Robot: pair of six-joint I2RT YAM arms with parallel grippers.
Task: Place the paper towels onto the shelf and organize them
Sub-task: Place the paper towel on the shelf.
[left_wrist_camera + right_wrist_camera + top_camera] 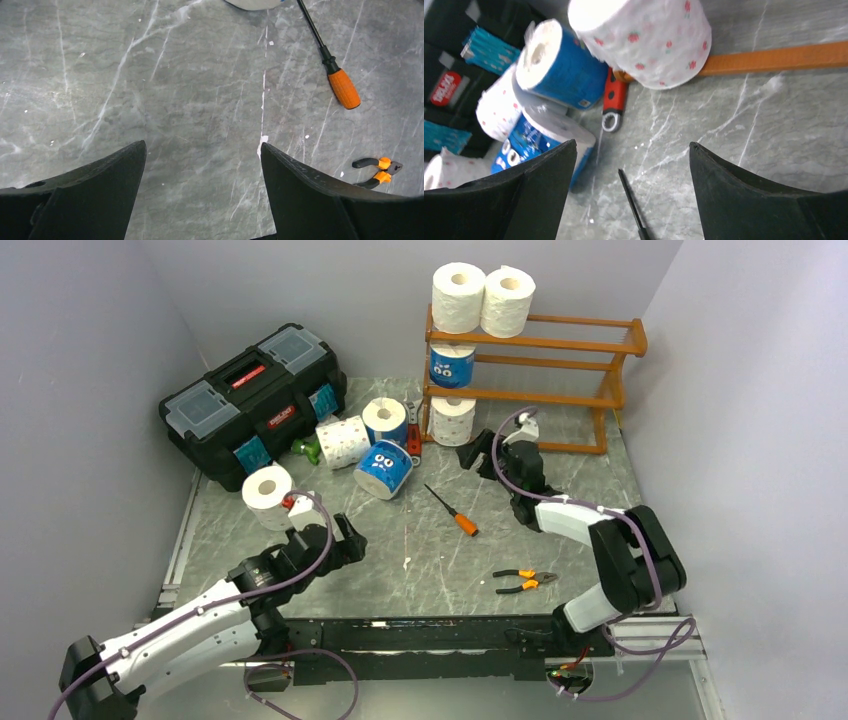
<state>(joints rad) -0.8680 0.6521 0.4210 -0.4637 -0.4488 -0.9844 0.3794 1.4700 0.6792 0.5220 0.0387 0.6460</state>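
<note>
Paper towels are split between rack and tabletop when you look down from above: on the orange-brown slatted wooden shelf (pixel 570 342) at the back right, the left top roll (pixel 458 297) and the right top roll (pixel 508 300), both white, stand touching on the top tier, a blue-wrapped roll with cartoon eyes (pixel 452 365) sits on the middle tier under them, and a white bottom roll (pixel 454 420) rests at the lowest level, all at the shelf's left end. Four more are down on the grey marble table (pixel 440 550): an upright blue roll (pixel 385 421), a dotted white roll (pixel 343 442) on its side, a tipped blue roll with eyes (pixel 384 470) and, apart to the left, an upright white roll (pixel 268 495), all close to the black plastic toolbox (pixel 255 400). An orange-handled screwdriver (pixel 452 511) and orange-gripped pliers (pixel 525 581) lie mid-table. The left gripper (pixel 350 542) hangs near the upright white roll without touching it; the right gripper (pixel 487 452) is just beside the white bottom roll. From the left wrist, the fingers are spread wide over bare marble with nothing between them, screwdriver and pliers off to the right. From the right wrist, the fingers are likewise parted and empty, pointing toward the white bottom roll, which shows small red flower prints and touches the shelf's base slat; a red-handled tool (pixel 614 100) lies on the table just beside it.
</note>
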